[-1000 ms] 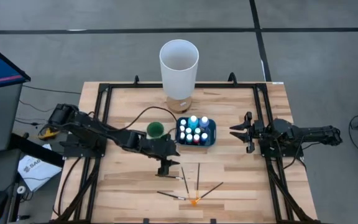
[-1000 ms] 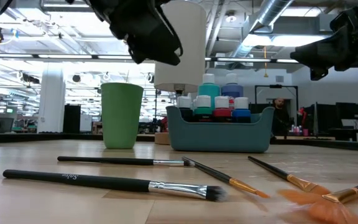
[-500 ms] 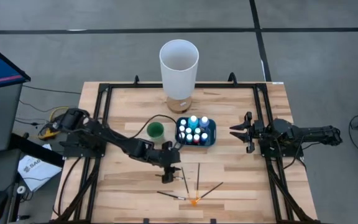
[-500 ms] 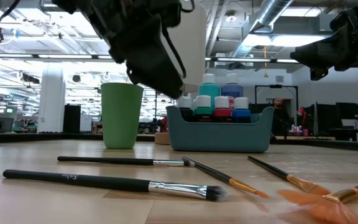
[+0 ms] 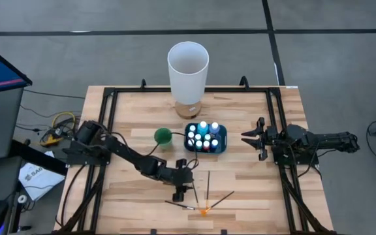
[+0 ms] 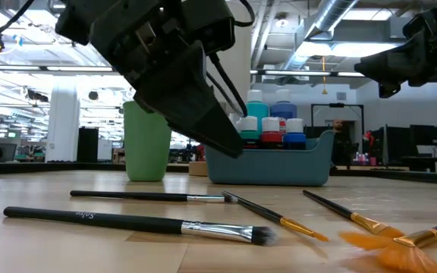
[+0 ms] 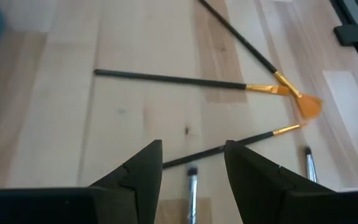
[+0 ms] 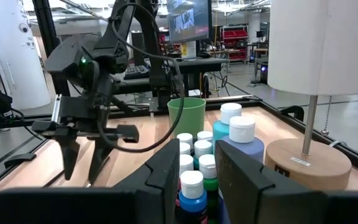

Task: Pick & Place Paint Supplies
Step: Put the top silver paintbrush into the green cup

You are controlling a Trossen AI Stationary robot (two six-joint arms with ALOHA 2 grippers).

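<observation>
Directly below the left end effector [image 5: 179,194], fingers parted and empty, brushes [image 5: 180,205] on the table.

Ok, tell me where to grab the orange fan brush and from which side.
Take the orange fan brush on its dark handle, about midway, clear of the bristles, where two other brushes' tips crowd in. It lies flat, so come straight down with the left gripper, open fingers straddling the handle crosswise. The right gripper waits at the right.
</observation>
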